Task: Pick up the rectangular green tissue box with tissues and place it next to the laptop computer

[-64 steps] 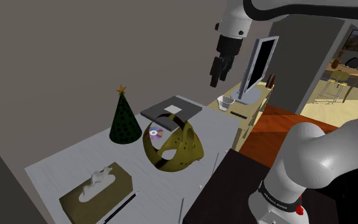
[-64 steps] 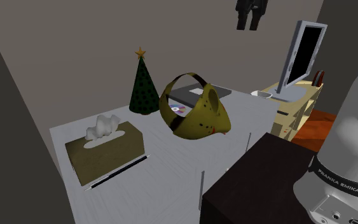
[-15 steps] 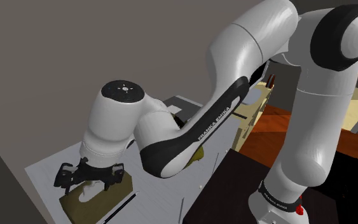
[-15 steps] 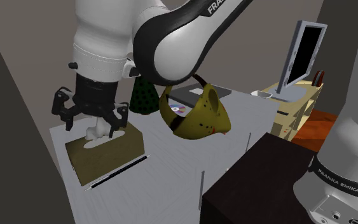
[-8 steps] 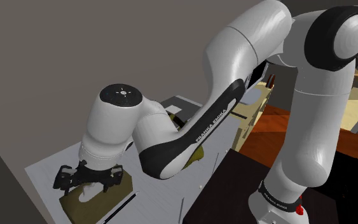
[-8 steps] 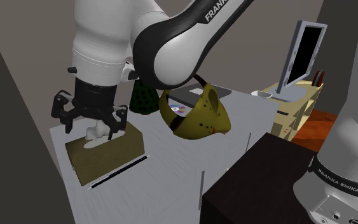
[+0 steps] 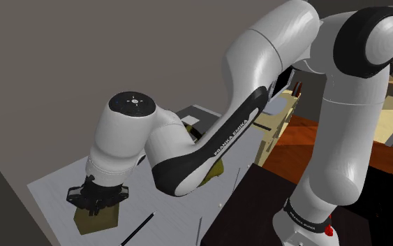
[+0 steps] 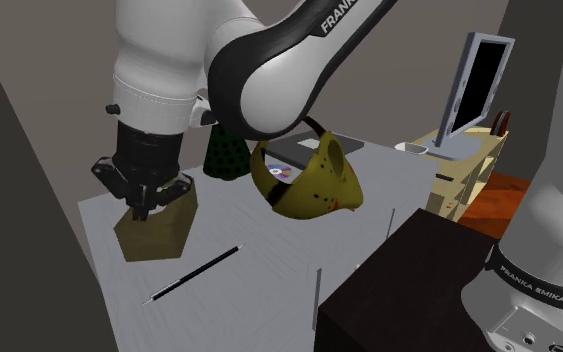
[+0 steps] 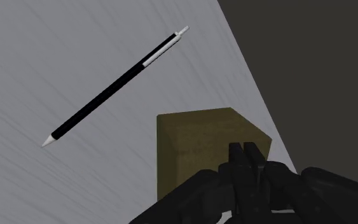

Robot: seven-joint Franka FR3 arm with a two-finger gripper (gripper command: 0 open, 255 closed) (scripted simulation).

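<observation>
Second exterior view, compared with half a second before: the tissue box [image 8: 157, 232] no longer lay flat along the table's [image 8: 269, 262] edge. It hung tipped under the gripper [image 8: 147, 205], and the white tissues could not be seen any more. The pen [image 8: 194, 272], which had been just beside the box, now lay well apart from it on bare table.

The fingers were pressed close together at the top of the box, clamped on it; the wrist view showed them nearly meeting [image 9: 244, 156] over the olive box [image 9: 196, 153]. In the shoulder view the box [image 7: 97, 221] sat under the gripper [image 7: 98, 205] near the table's lower left corner, far from the grey laptop [image 7: 195, 112].

The olive-yellow mask [image 8: 314, 185] stood in the middle of the table and a shiny disc [image 8: 277, 172] lay behind it.

The box's long axis seemed to run downward, along the gripper, with one short end towards the table. I could not tell whether that end touched the surface.
</observation>
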